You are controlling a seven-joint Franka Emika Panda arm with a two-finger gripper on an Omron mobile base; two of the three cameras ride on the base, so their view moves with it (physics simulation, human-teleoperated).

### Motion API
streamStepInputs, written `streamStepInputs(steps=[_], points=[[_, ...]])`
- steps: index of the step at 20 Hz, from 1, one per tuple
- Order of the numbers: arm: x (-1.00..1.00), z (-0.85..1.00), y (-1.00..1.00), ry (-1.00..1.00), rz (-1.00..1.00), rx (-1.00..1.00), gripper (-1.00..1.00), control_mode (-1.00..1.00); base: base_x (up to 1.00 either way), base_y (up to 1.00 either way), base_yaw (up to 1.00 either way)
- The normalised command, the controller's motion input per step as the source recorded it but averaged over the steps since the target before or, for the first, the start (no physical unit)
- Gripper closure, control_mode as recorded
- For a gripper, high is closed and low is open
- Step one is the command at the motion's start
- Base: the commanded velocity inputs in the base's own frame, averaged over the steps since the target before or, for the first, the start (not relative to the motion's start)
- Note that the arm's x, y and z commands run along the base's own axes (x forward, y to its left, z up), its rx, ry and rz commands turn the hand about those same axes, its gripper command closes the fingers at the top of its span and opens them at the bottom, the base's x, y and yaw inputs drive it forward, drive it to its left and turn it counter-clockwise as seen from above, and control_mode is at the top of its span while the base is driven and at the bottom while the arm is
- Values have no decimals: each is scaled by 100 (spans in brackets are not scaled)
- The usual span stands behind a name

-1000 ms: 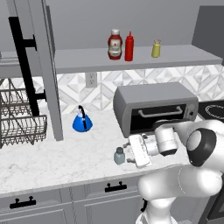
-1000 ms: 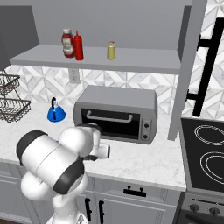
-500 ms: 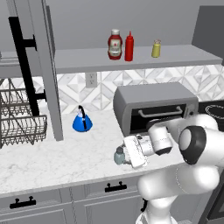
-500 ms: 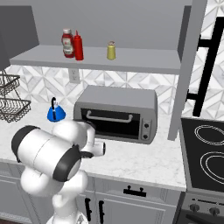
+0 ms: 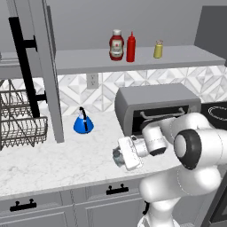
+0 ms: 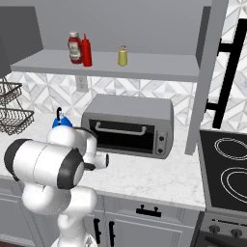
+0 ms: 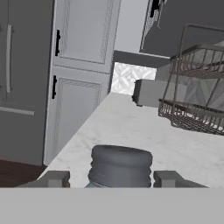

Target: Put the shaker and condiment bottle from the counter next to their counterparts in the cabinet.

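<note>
The ketchup bottle (image 5: 116, 45) label on the cabinet (image 5: 133, 60) shelf is too small to read. On the counter (image 5: 57, 164), the shaker (image 7: 121, 166) sits between the gripper (image 7: 110, 179) fingers, mostly hidden; contact unclear

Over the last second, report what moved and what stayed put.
The gripper pushed left along the counter until its fingers sat either side of the shaker, and the jaws began closing in on it; a firm grip cannot be confirmed. The shaker itself shifted a little to the left. The condiment bottle, ketchup bottle and yellow shaker stayed on the shelf, the blue kettle unmoved.
</note>
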Motion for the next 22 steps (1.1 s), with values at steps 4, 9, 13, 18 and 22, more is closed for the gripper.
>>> streamStepInputs(steps=[4,9,13,18,22], points=[[0,0,-5,0,0,8,100,-100,0,0,0],[-21,14,-25,-2,-10,1,100,-100,0,0,0],[-58,56,-27,-10,-13,1,100,-100,0,0,0],[-82,60,-32,-1,-18,14,100,-100,0,0,0],[-42,71,-28,0,-28,22,100,-100,0,0,0]])
